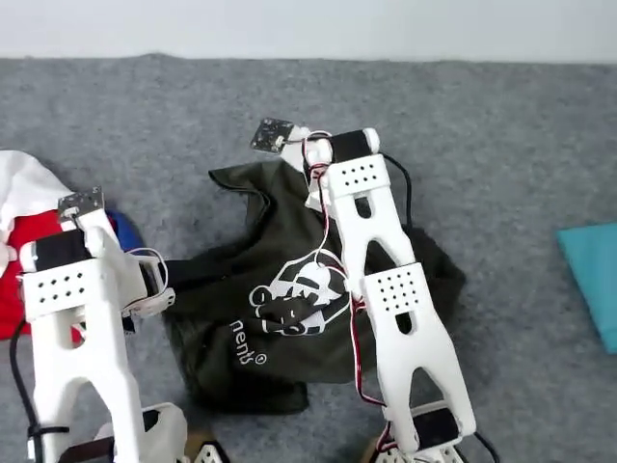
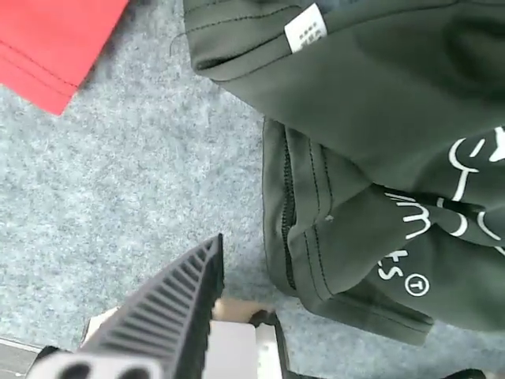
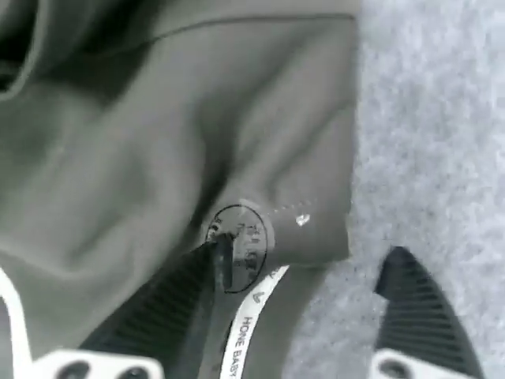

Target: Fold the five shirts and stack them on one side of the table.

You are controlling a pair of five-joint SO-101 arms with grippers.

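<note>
A grey, felt-like cover lies over the desk, nubby and matt. In the middle sits the dark olive shirt, a soft knit crumpled into an uneven heap, with a white printed figure and lettering facing up and stitched hems folded over one another at its near left edge. A small white care label sticks out from one hem.

At the left edge a red shirt lies flat with a crisp straight corner. A white shirt is bunched just beyond it, and a blue cloth, perhaps another shirt, peeks out beside the left arm. A teal shirt with a straight edge lies at the right edge, well apart from the heap. Bare felt stretches along the far side and between the heap and the teal shirt.

The right claw is over the olive shirt's far edge, partly open. One ribbed black finger touches the fabric by a round neck label; the other is over bare felt.

The left claw hangs over bare felt near the heap's left hem. One ribbed finger is visible, but the claw stands fully open.
</note>
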